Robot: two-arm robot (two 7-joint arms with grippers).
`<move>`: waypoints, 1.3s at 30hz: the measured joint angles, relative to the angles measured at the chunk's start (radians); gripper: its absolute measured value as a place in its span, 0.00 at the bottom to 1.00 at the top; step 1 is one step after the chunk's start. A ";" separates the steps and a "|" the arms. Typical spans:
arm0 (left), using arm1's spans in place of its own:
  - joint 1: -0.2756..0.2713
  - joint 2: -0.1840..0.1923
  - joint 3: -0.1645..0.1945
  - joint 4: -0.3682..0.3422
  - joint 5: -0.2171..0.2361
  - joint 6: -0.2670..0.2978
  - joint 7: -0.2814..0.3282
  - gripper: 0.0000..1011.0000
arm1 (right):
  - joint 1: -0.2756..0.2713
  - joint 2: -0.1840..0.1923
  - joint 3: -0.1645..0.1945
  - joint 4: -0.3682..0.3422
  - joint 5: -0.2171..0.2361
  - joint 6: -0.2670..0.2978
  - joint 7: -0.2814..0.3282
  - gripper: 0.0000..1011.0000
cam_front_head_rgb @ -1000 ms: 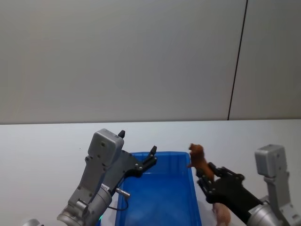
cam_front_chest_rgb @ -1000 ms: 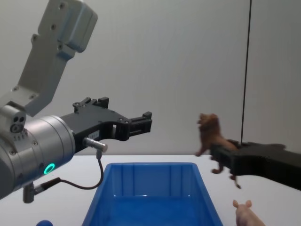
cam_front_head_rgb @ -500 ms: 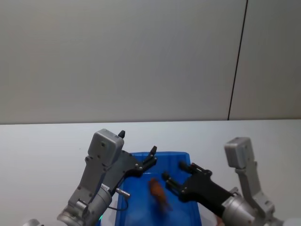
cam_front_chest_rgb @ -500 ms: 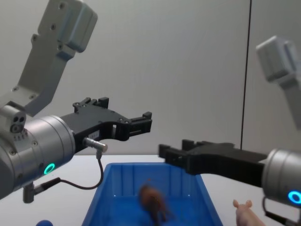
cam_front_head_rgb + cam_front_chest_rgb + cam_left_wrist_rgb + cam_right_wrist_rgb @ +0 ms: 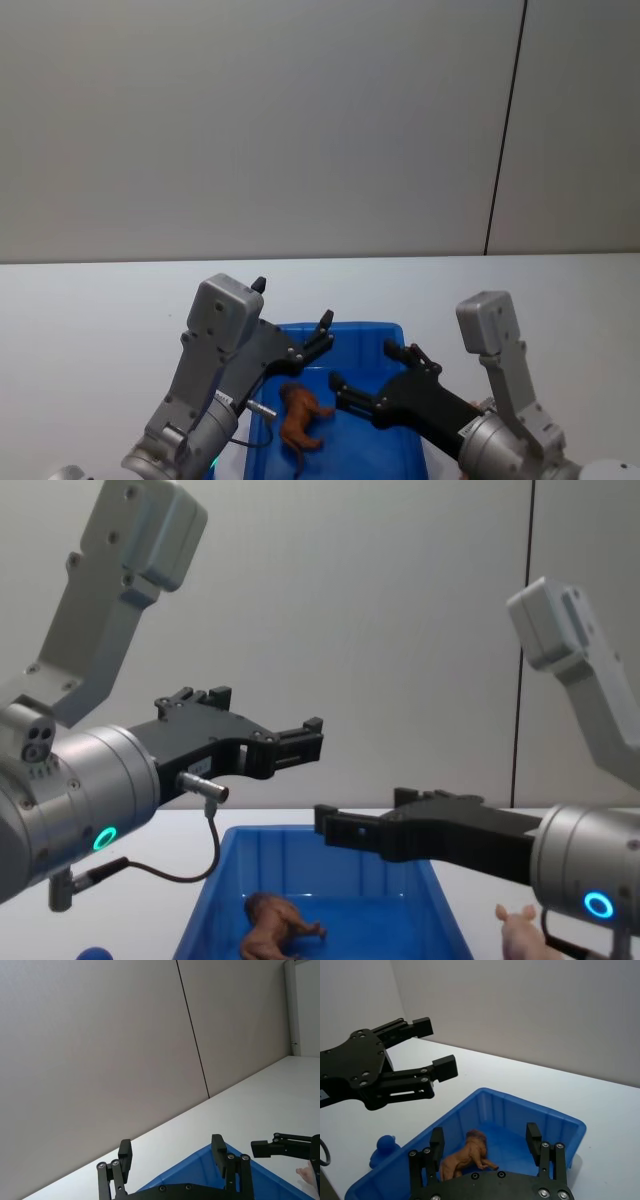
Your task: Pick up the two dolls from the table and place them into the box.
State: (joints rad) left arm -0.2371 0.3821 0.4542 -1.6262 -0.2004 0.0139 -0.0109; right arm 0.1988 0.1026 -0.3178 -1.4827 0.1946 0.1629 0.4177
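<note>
Head view: the brown doll (image 5: 300, 428) lies on the floor of the box (image 5: 345, 326), toward 8 o'clock of the bin's middle and apparently tipped on its side. Half a second ago it was a blur in mid-fall. A second ago it was pinched in the right gripper (image 5: 362, 365) out at the rim's 2 o'clock side. That gripper has since swung in over the bin. It now hangs above the floor with its jaws spread and nothing between them, the arm reaching in from 4 o'clock. In the right wrist view the doll sits well below the open fingers, clear of both.

The left gripper (image 5: 171, 1146) has not shifted. It hovers over the box's 10 o'clock corner, jaws spread and empty.

The pink doll (image 5: 525, 932) stands upright on the table (image 5: 100, 300), just outside the box's 4 o'clock corner, beneath the right arm.

So the release went cleanly and half the task looks done. The pink doll remains, and the right arm seems best placed for it. It would have to draw back toward 4 o'clock and descend before closing.
</note>
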 joint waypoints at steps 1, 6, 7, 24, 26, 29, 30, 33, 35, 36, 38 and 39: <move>0.000 0.000 0.000 0.000 0.000 0.000 0.000 0.99 | -0.002 0.001 0.000 -0.005 -0.002 0.001 -0.009 0.99; 0.000 0.000 0.000 0.000 0.000 0.000 0.000 0.99 | -0.030 0.011 -0.002 -0.041 -0.014 0.002 -0.071 0.99; 0.000 0.000 0.000 0.000 0.000 0.000 0.000 0.99 | -0.030 0.011 -0.002 -0.041 -0.014 0.002 -0.071 0.99; 0.000 0.000 0.000 0.000 0.000 0.000 0.000 0.99 | -0.170 0.067 0.002 -0.211 -0.048 0.029 -0.331 0.99; 0.000 0.000 0.000 0.000 0.000 0.000 0.000 0.99 | -0.187 0.074 0.005 -0.227 -0.048 0.037 -0.362 0.99; 0.000 0.000 0.000 0.000 0.000 0.000 0.000 0.99 | -0.204 0.081 0.008 -0.239 -0.046 0.044 -0.387 0.99; 0.000 0.000 0.000 0.000 0.000 0.000 0.000 0.99 | -0.213 0.084 0.009 -0.244 -0.044 0.050 -0.403 0.99; 0.000 0.000 0.000 0.000 0.000 0.000 0.000 0.99 | -0.230 0.090 0.013 -0.251 -0.038 0.059 -0.428 0.99; 0.000 0.000 0.000 0.000 0.000 0.000 0.000 0.99 | -0.236 0.093 0.015 -0.251 -0.035 0.063 -0.437 0.99; 0.000 0.000 0.000 0.000 0.000 0.000 0.000 0.99 | -0.243 0.095 0.017 -0.251 -0.031 0.066 -0.447 0.99; 0.000 0.000 0.000 0.000 0.000 0.000 0.000 0.99 | -0.247 0.096 0.018 -0.250 -0.028 0.069 -0.455 0.99; 0.000 0.000 0.000 0.000 0.000 0.000 0.000 0.99 | -0.251 0.097 0.020 -0.247 -0.025 0.071 -0.460 0.99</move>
State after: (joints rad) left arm -0.2371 0.3821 0.4542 -1.6262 -0.2004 0.0139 -0.0109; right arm -0.0520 0.1991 -0.2979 -1.7295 0.1692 0.2335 -0.0425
